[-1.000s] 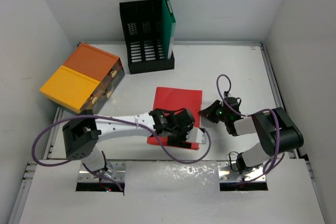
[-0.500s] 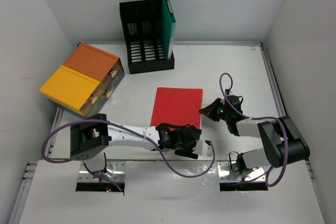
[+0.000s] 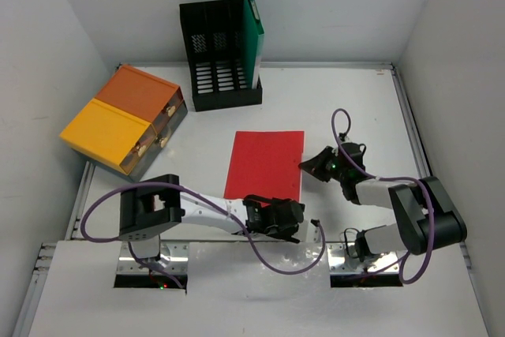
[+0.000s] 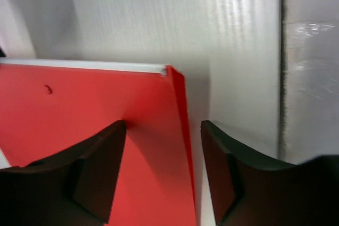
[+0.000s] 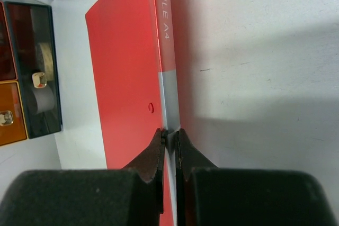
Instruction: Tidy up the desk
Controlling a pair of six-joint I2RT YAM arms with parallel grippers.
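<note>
A red A4 file folder (image 3: 264,163) lies flat in the middle of the white desk (image 3: 355,100). My right gripper (image 3: 309,168) is at the folder's right edge, shut on its grey spine strip (image 5: 168,104); the right wrist view shows both fingertips (image 5: 157,149) pinched on it. My left gripper (image 3: 286,225) is low at the folder's near right corner. In the left wrist view its jaws (image 4: 161,170) stand wide apart, with the folder's corner (image 4: 132,130) lying between them, untouched.
A black mesh file rack (image 3: 215,57) holding a green folder (image 3: 254,37) stands at the back. An orange-and-yellow drawer box (image 3: 122,120) sits at the left; its drawer fronts show in the right wrist view (image 5: 26,93). White walls enclose the desk.
My left gripper has slid off the top of the folder toward the near edge, to its near right corner. The right gripper has stayed on the folder's right edge.
</note>
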